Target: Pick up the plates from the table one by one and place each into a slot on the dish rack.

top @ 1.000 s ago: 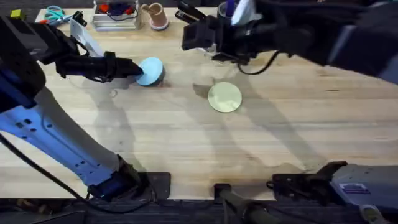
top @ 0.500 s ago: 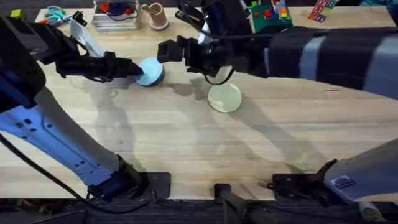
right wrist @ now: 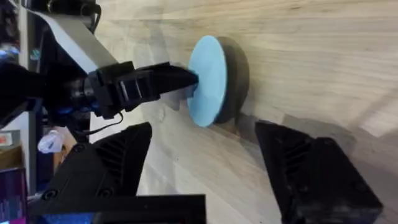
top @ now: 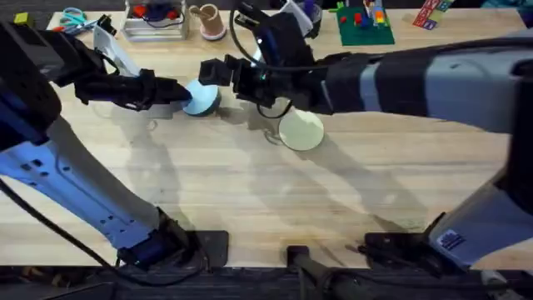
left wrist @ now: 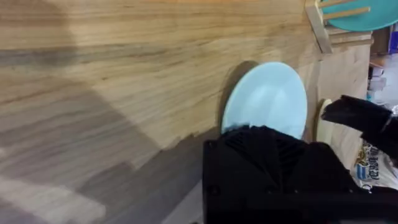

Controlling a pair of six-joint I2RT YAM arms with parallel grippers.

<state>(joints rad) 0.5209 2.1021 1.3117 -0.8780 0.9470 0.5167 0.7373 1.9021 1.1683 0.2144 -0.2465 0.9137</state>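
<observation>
The light blue plate (top: 202,95) stands tilted on its edge on the table (top: 250,192), left of the middle. My left gripper (top: 184,92) is shut on its rim. The right wrist view shows that plate (right wrist: 208,70) pinched by the left gripper's fingers (right wrist: 169,79). My right gripper (top: 213,73) reaches across just behind the plate, its fingers (right wrist: 311,168) wide open and empty. The cream-yellow plate (top: 301,131) lies flat near the middle. In the left wrist view the dish rack (left wrist: 324,28) holds a teal plate (left wrist: 364,15) beyond the light blue plate (left wrist: 268,99).
Along the table's back edge stand a clear bin (top: 154,20), a tan cup (top: 209,21), scissors (top: 73,17) and a green board with toy pieces (top: 365,22). The right arm (top: 400,79) spans the back right. Bare wood lies in front.
The right arm has swung leftward across the back of the table, bringing its open gripper close to the light blue plate. The left arm and both plates have stayed put.
</observation>
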